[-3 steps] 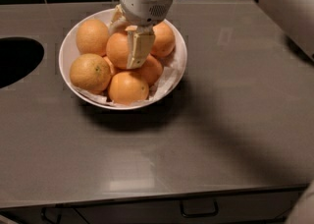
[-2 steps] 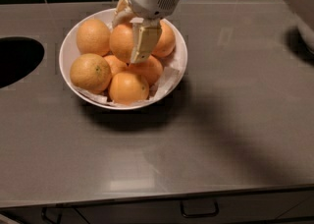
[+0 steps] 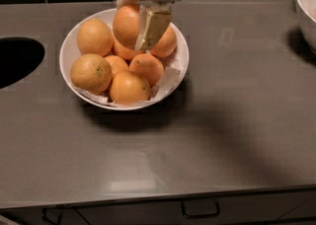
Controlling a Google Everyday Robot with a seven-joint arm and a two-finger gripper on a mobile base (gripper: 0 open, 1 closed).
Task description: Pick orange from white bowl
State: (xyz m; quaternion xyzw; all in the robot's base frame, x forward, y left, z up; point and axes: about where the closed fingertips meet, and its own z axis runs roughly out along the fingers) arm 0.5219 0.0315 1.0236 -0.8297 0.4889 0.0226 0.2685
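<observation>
The white bowl (image 3: pixel 67 46), lined with crumpled white paper, stands on the grey counter at the upper left and holds several oranges. My gripper (image 3: pixel 137 19) comes down from the top edge over the bowl's back half. It is shut on one deep orange fruit, the orange (image 3: pixel 126 24), with a cream finger (image 3: pixel 153 29) across its right side. The held orange sits a little above the others. The other finger is mostly hidden behind the fruit.
A second white bowl (image 3: pixel 307 14) is cut off at the right edge. A dark round opening (image 3: pixel 17 61) lies in the counter at the left. Drawer handles (image 3: pixel 200 211) show below the counter's front edge.
The gripper has moved up and back towards the top of the view with the orange held in it, lifting it above the other fruit.
</observation>
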